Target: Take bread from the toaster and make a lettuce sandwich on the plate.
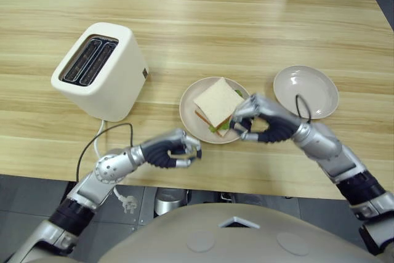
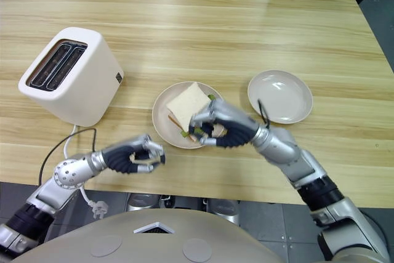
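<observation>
On the pale, grained wooden table (image 1: 246,16) stands a smooth cream toaster (image 1: 101,72), a rounded box with two dark slots, and to its right a round beige plate (image 1: 188,112) carries the sandwich (image 1: 217,101): square white bread with crinkled green lettuce (image 1: 217,129) poking out at the near edge. The right hand (image 1: 266,121) hovers above the sandwich's near right corner, not gripping it. The left hand (image 1: 169,150) is clenched on nothing, near the table's front edge, apart from the plate.
</observation>
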Controlling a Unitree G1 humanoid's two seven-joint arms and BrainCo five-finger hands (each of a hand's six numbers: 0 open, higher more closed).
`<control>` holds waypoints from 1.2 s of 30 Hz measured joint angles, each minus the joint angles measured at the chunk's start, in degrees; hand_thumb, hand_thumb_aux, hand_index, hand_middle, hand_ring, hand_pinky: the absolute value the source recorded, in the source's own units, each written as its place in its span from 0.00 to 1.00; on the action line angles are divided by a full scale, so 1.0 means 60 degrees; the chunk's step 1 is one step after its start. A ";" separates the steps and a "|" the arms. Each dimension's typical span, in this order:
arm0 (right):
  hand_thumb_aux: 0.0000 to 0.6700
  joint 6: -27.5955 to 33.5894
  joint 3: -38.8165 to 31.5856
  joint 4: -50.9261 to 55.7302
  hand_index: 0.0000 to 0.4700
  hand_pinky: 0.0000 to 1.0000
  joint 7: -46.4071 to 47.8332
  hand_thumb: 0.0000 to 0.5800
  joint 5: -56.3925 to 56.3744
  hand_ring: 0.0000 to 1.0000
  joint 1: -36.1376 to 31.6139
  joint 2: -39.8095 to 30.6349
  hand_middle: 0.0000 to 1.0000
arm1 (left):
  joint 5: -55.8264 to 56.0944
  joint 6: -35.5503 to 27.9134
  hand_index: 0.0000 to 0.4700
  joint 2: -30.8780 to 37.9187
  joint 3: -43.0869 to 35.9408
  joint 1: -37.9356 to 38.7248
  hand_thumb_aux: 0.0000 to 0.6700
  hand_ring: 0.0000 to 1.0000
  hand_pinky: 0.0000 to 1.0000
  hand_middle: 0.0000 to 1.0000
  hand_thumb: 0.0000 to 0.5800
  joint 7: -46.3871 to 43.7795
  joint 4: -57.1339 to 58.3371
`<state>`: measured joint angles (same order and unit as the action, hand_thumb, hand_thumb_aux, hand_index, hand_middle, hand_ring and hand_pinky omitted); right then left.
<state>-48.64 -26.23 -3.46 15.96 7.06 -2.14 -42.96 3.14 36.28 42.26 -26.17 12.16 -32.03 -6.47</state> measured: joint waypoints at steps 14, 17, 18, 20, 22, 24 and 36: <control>1.00 0.1326 -0.1135 0.1906 0.98 1.00 0.0061 1.00 0.5685 1.00 0.0135 0.1252 1.00 | -0.4232 -0.1434 0.98 -0.2019 -0.0758 -0.1783 1.00 1.00 1.00 1.00 1.00 0.0903 0.2532; 1.00 0.1674 -0.1116 0.2440 0.98 1.00 -0.0801 1.00 0.6488 1.00 -0.0441 0.1671 1.00 | -0.4843 -0.1452 0.98 -0.2335 -0.0733 -0.2346 1.00 1.00 1.00 1.00 1.00 0.1666 0.3295; 1.00 0.1865 -0.1107 0.2774 0.98 1.00 -0.1133 1.00 0.6733 1.00 -0.0766 0.1875 1.00 | -0.4992 -0.1479 0.98 -0.2446 -0.0729 -0.2548 1.00 1.00 1.00 1.00 1.00 0.1932 0.3582; 1.00 0.2396 -0.1130 0.3906 0.98 1.00 -0.1992 1.00 0.7382 1.00 -0.1774 0.2393 1.00 | -0.5360 -0.1696 0.98 -0.2787 -0.0627 -0.3122 1.00 1.00 1.00 1.00 1.00 0.2711 0.4421; 1.00 0.2704 -0.1117 0.4627 0.98 1.00 -0.2537 1.00 0.7701 1.00 -0.2458 0.2663 1.00 | -0.5508 -0.1878 0.98 -0.2970 -0.0461 -0.3499 1.00 1.00 1.00 1.00 1.00 0.3137 0.5003; 1.00 0.2953 -0.1217 0.5818 0.98 1.00 -0.3258 1.00 0.8047 1.00 -0.3306 0.3002 1.00 | -0.5701 -0.2127 0.98 -0.3248 -0.0388 -0.4203 1.00 1.00 1.00 1.00 1.00 0.3593 0.5902; 0.57 0.3422 -0.2069 1.2246 0.56 0.00 -0.6578 0.82 0.8429 0.00 -0.7245 0.5356 0.00 | -0.6506 -0.2479 0.00 -0.5298 -0.0528 -0.8316 0.00 0.00 0.00 0.00 0.00 0.6362 1.1915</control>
<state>-28.10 -38.64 70.02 -23.51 57.63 -45.61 -10.82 -35.89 21.41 10.47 -29.34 -37.74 6.15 65.02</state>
